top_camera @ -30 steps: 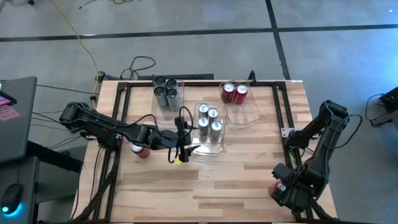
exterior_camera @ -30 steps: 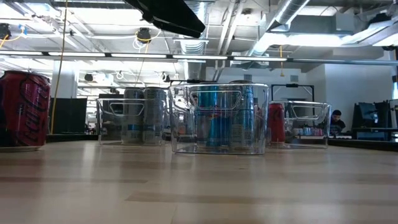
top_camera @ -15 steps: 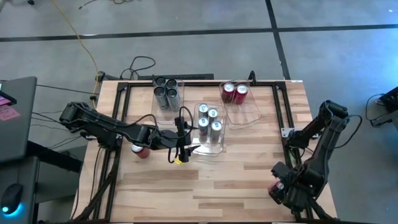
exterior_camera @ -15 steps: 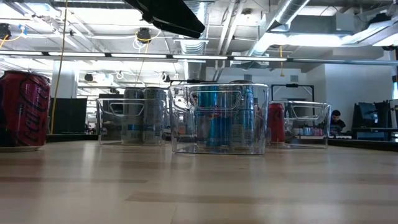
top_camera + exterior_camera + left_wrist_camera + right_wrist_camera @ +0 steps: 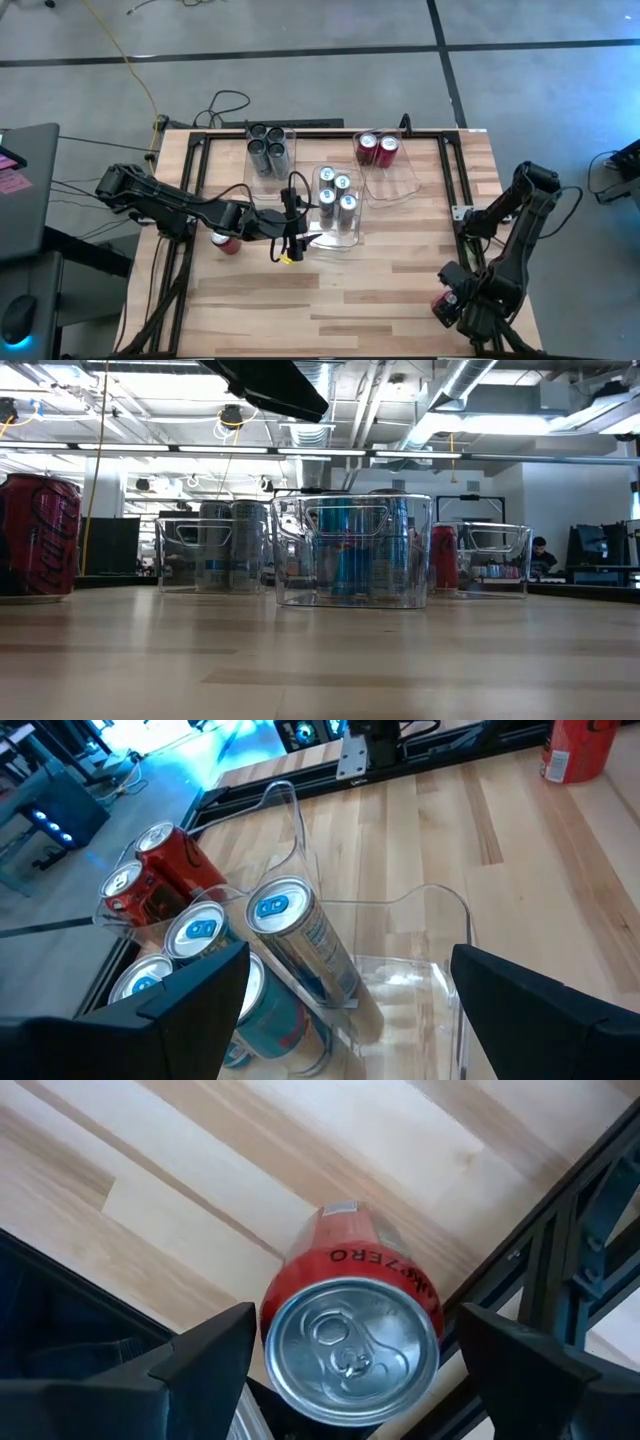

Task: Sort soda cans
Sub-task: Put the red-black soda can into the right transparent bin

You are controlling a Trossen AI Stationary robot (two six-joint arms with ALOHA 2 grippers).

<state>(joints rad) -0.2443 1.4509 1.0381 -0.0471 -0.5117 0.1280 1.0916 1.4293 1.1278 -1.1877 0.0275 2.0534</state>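
At the left of the table point(image 5: 400, 290), a loose red can point(image 5: 226, 241) stands upright on the wood, just beside the left arm's forearm and behind its wrist — not in front of the fingers. The left gripper point(image 5: 297, 238) hovers at the near edge of the middle clear bin point(image 5: 352, 238), jaws spread wide and holding nothing; its wrist view looks past both fingers point(image 5: 190, 1000) into that bin, where the silver-blue cans point(image 5: 290, 925) stand upright. The dark grey cans point(image 5: 268, 145) fill the bin at the far left, and two red cans point(image 5: 377, 147) sit in the far-right bin point(image 5: 400, 185), with room left in it. Farther right, the right gripper point(image 5: 455, 300) sits low at the near right corner of the table, jaws likewise wide apart and closed on nothing. Its wrist camera looks straight down onto the silver top of a second loose red can point(image 5: 350, 1345), which stands between the two fingers with clear space on both sides. The governing relation is this: the can's long axis is vertical and lies in line with the right gripper's approach, centred in the jaw gap — so the right arm is the nearer one, and lowering the open jaws around the can and then closing them appears to be all the grasp requires.
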